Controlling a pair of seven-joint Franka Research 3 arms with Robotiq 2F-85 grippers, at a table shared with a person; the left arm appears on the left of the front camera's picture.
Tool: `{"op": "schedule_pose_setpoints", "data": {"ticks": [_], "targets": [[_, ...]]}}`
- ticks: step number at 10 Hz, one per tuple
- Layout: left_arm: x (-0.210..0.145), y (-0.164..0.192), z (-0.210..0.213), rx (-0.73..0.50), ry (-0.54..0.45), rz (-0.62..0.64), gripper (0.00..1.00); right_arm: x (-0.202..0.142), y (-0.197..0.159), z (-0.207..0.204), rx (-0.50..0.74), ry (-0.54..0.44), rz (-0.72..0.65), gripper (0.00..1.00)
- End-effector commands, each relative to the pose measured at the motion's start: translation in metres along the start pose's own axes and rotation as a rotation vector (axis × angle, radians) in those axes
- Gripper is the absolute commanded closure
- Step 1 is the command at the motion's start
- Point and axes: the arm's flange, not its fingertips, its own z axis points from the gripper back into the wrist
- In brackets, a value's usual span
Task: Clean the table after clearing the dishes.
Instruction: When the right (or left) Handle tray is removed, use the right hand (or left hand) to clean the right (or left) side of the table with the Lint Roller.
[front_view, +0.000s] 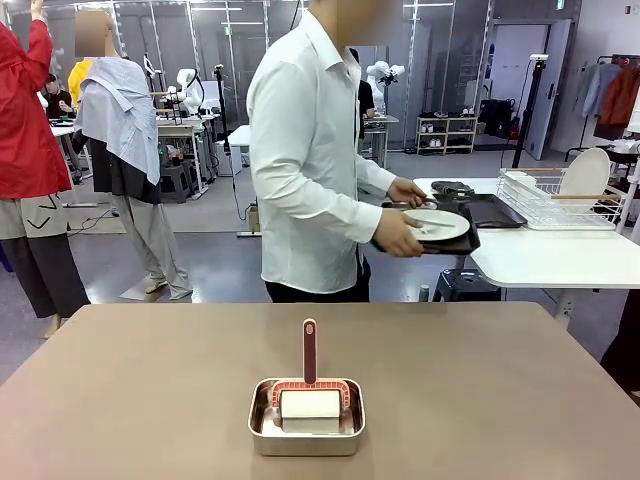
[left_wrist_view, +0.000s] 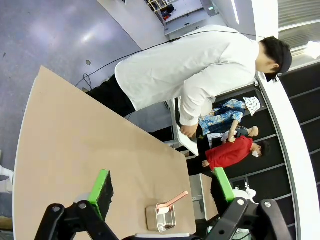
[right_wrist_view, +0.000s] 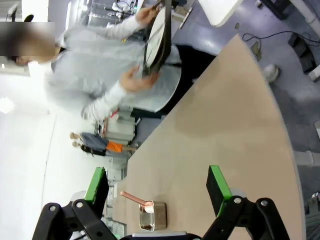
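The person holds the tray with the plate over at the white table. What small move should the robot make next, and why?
Probably lower the right gripper, jaws open and empty, toward the roller's red handle standing up from the steel pan. The person holds the tray with the plate off the beige table, so cleaning seems next.

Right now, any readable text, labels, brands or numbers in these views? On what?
None readable.
The pan, roller, plate, tray and table show no print.
Anything on the far racks and walls is too small or blurred to read.
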Motion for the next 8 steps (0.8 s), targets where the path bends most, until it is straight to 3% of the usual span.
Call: {"op": "schedule_pose_setpoints", "data": {"ticks": [1, 3, 6, 8], "targets": [[0.004, -0.003, 0.005, -0.011, 0.003, -0.003, 0.00, -0.002, 0.058, -0.066, -0.036, 0.144, 0.170, 0.00], [0.004, -0.003, 0.005, -0.011, 0.003, -0.003, 0.00, -0.017, 0.134, -0.147, -0.057, 0.308, 0.332, 0.00], [0.004, -0.003, 0.005, -0.011, 0.003, -0.003, 0.00, -0.095, 0.212, -0.273, -0.178, 0.576, 0.593, 0.00], [0.004, -0.003, 0.005, -0.011, 0.003, -0.003, 0.00, -0.154, 0.232, -0.336, -0.254, 0.722, 0.740, 0.00]]}}
